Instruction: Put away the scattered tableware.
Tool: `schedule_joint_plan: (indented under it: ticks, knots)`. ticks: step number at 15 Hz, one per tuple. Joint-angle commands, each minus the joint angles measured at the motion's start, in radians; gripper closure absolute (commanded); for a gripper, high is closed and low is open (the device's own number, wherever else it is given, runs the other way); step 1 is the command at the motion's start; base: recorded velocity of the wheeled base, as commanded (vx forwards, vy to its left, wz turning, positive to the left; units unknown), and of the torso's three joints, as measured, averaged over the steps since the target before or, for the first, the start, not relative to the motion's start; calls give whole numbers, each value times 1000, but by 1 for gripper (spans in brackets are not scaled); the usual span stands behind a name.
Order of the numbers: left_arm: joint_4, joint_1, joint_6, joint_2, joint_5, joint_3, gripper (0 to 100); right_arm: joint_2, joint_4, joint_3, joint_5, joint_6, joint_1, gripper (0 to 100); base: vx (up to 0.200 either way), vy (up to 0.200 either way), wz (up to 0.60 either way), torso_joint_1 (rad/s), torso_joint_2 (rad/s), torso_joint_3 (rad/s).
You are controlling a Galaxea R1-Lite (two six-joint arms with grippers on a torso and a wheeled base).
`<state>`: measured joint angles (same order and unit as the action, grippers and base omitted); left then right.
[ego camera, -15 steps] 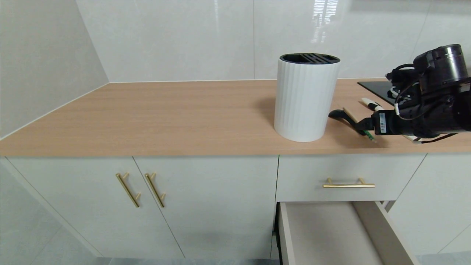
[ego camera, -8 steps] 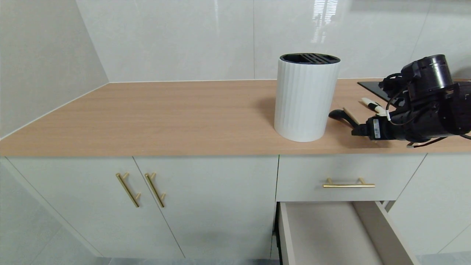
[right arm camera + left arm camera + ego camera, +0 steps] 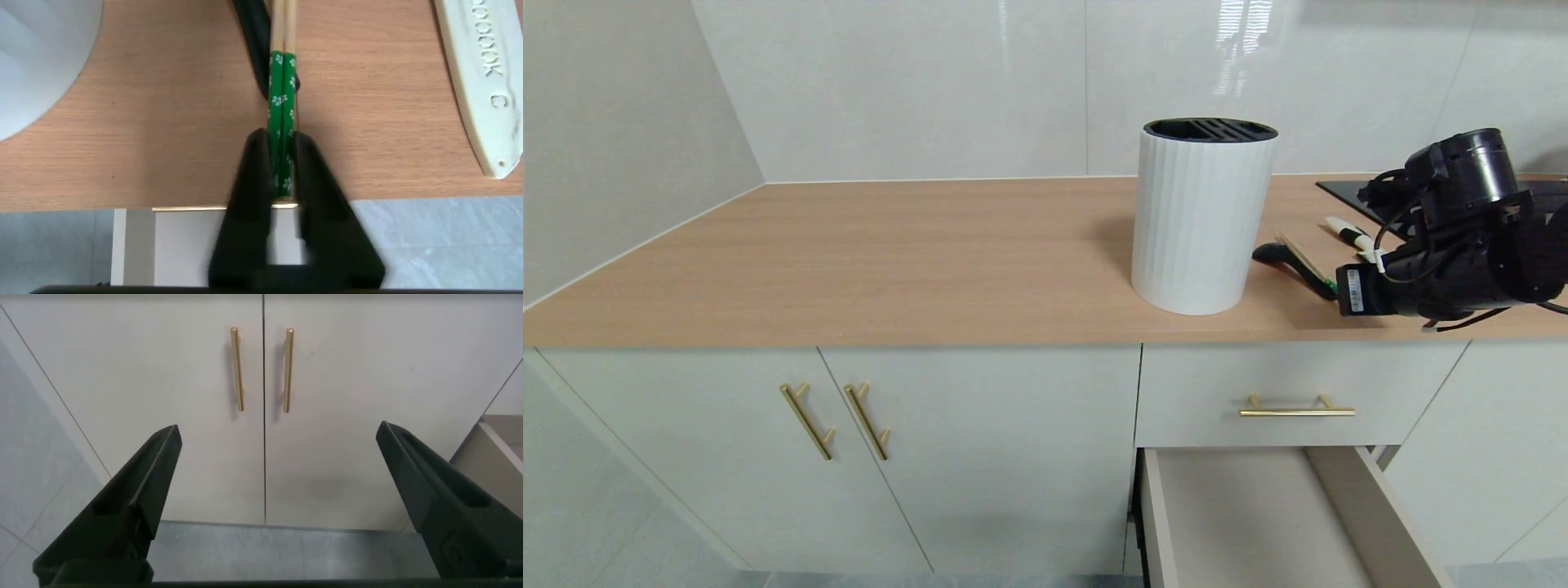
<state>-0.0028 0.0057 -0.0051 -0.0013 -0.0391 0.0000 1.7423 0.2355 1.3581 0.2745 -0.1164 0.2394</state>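
I found the right gripper (image 3: 281, 145) at the front edge of the wooden countertop (image 3: 915, 253), its two black fingers (image 3: 255, 167) pinched nearly together on the green-patterned ends of a pair of chopsticks (image 3: 283, 90). In the head view that gripper (image 3: 1331, 287) sat at the 4 o'clock side of the white ribbed holder (image 3: 1199, 220), and the chopsticks (image 3: 1300, 258) ran from the fingers toward 11 o'clock, lying low over the counter. I could not tell whether their far tips touched the surface. A black spoon (image 3: 1269, 253) lay just beside them, its bowl near the foot of the holder (image 3: 37, 57) at its 3 o'clock. A cream-coloured utensil (image 3: 478, 90) lay flat on the counter, apart from the chopsticks. The lower drawer (image 3: 1258, 514) stood pulled out beneath the holder, at 6 o'clock. The left gripper (image 3: 278, 433) was spread wide with nothing between its fingers, facing cabinet doors with brass handles (image 3: 237, 369).
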Motion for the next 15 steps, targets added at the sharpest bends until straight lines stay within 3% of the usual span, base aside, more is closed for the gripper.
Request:
schedule_joint_plan:
  ticks: [1, 8, 15]
  knots:
    - [0, 0, -1, 1, -1, 0, 0, -9, 1, -1, 0, 0, 0, 100, 0, 0, 0, 0, 0, 0]
    - [0, 0, -1, 1, -1, 0, 0, -159, -1, -10, -3, -23, 0, 100, 0, 0, 0, 0, 0, 0]
    - [0, 0, 1, 1, -1, 0, 0, -484, 67, -159, -20, -58, 24, 100, 0, 0, 0, 0, 0, 0]
